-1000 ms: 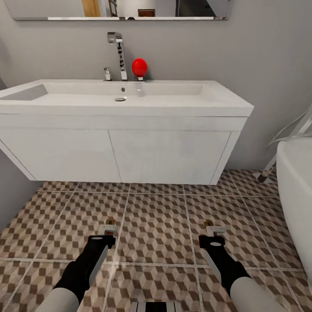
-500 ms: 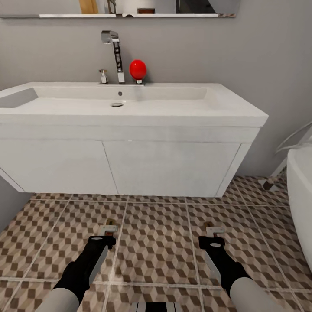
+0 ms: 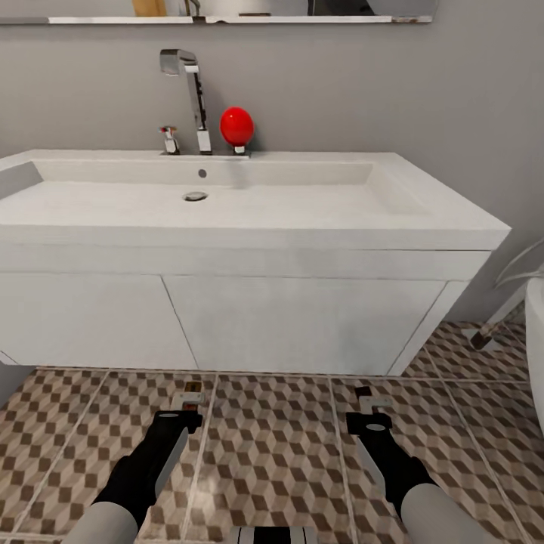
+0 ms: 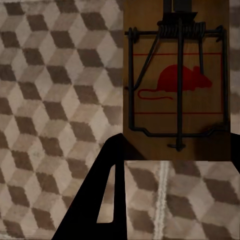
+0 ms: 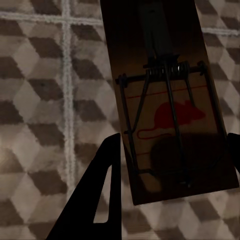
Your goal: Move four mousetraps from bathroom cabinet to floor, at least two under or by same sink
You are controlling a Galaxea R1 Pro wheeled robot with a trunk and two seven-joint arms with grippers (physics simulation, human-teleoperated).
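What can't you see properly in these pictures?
- Left mousetrap: in the left wrist view its far end is cut by the picture edge; in the head view the left gripper hides most of it.
- Right mousetrap: in the right wrist view its far end is cut by the picture edge and much of it is in dark shadow.
- Sink: left end cut off in the head view.
- Floor under the sink: hidden by it.
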